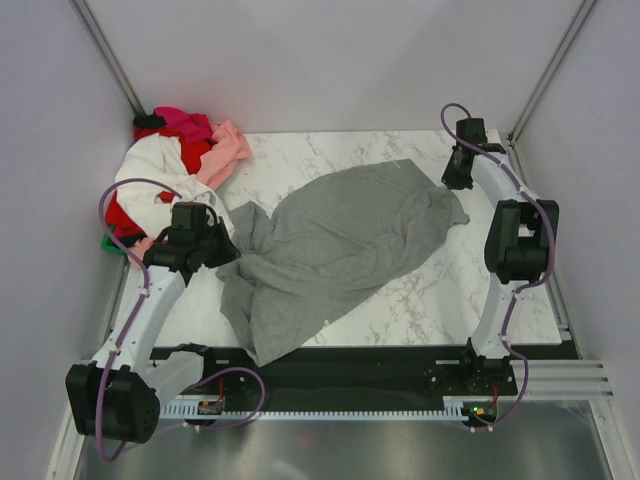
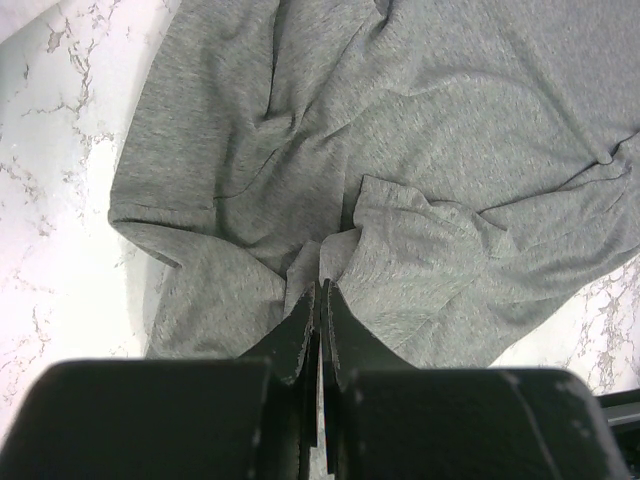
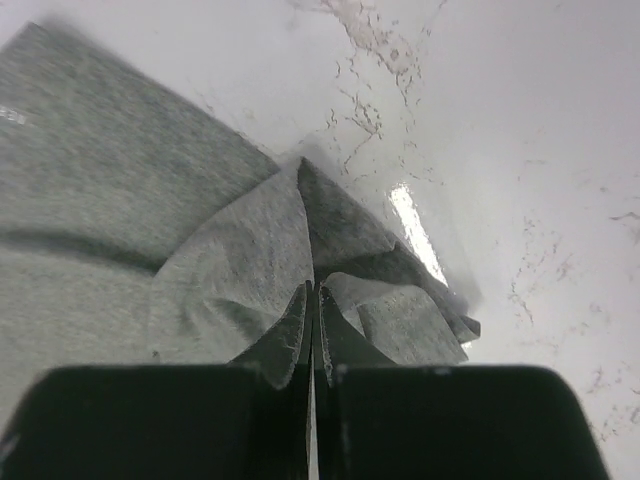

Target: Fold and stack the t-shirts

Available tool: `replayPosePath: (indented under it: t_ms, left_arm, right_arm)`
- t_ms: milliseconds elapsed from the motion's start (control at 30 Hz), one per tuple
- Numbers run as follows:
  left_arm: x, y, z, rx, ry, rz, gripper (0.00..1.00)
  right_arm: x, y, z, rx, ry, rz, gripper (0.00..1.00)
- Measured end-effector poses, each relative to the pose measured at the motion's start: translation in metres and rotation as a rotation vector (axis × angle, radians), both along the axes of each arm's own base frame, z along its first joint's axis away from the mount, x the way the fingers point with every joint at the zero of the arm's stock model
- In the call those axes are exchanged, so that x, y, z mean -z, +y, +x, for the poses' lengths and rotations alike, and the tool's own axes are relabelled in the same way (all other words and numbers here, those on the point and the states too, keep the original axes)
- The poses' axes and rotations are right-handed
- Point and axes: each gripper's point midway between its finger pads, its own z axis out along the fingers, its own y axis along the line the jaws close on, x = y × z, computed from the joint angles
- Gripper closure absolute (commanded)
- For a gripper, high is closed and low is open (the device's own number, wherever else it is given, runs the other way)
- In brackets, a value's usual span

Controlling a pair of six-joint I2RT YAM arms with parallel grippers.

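Observation:
A plain grey t-shirt (image 1: 340, 240) lies crumpled across the middle of the marble table (image 1: 480, 290). My left gripper (image 1: 228, 248) is at its left edge. In the left wrist view the gripper (image 2: 320, 287) is shut on a bunched fold of the grey t-shirt (image 2: 400, 130). My right gripper (image 1: 455, 183) is at the shirt's far right corner. In the right wrist view it (image 3: 312, 288) is shut on a gathered corner of the grey cloth (image 3: 120, 180). Other t-shirts are heaped at the back left: white (image 1: 150, 165), red (image 1: 190, 150), pink (image 1: 225, 150), magenta (image 1: 185, 122).
A green bit of cloth (image 1: 108, 243) shows at the left table edge under the heap. Grey walls enclose the table on the left, back and right. Bare marble shows to the right of and in front of the shirt.

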Motion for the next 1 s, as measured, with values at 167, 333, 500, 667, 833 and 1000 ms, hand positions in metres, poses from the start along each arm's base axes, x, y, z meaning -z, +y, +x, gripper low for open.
replayPosePath:
  t_ms: [167, 333, 500, 667, 833, 1000]
  left_arm:
    - [0.0, 0.0, 0.0, 0.0, 0.0, 0.0, 0.98]
    - [0.0, 0.0, 0.0, 0.0, -0.001, 0.0, 0.98]
    - [-0.001, 0.0, 0.0, 0.0, -0.005, -0.001, 0.98]
    - [-0.003, 0.0, 0.0, 0.0, -0.014, -0.002, 0.98]
    - [-0.003, 0.0, 0.0, 0.0, -0.014, -0.002, 0.98]
    - [-0.003, 0.0, -0.001, 0.001, -0.014, -0.002, 0.98]
  right_arm:
    - [-0.046, 0.0, 0.002, 0.002, -0.098, -0.003, 1.0]
    - [-0.08, -0.001, -0.001, 0.008, -0.173, 0.003, 1.0]
    - [-0.094, -0.002, -0.011, 0.024, -0.21, 0.055, 1.0]
    - [-0.087, -0.005, -0.025, 0.032, -0.199, 0.086, 1.0]
    - [-0.049, 0.0, -0.038, 0.021, -0.103, 0.105, 0.14]
    - [-0.016, 0.0, -0.032, 0.019, -0.034, 0.101, 0.22]
